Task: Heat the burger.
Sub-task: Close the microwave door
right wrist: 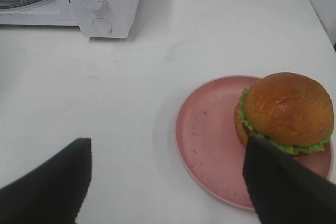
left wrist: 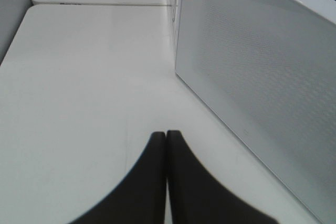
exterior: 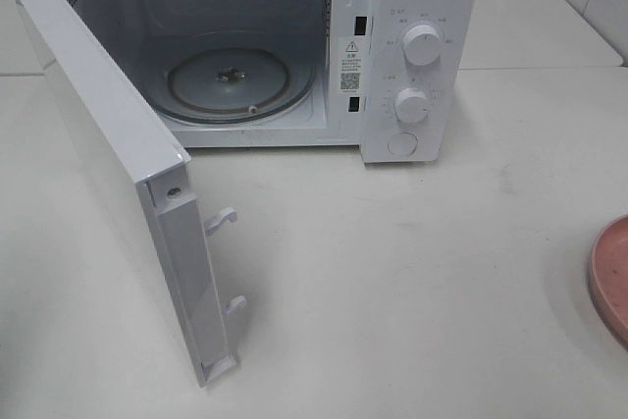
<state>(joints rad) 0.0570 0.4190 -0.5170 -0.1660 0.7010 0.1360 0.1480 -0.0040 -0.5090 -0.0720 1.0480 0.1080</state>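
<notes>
Burger (right wrist: 288,109) sitting on pink plate (right wrist: 210,140), mostly cropped out at the head view's right edge, only plate edge peeking in. Right gripper (right wrist: 168,182) spread wide, one finger covering burger's edge. Left gripper (left wrist: 166,177) pressed together beside microwave door (left wrist: 262,87).

The microwave (exterior: 294,46) cavity is left open at the front, with only the glass turntable (exterior: 233,82) lying on its floor. The approach from the left is blocked by the door (exterior: 118,164), swung out across the tabletop (exterior: 412,282). Bare tabletop is seen between the microwave and the pink plate (right wrist: 210,140) on the right.
</notes>
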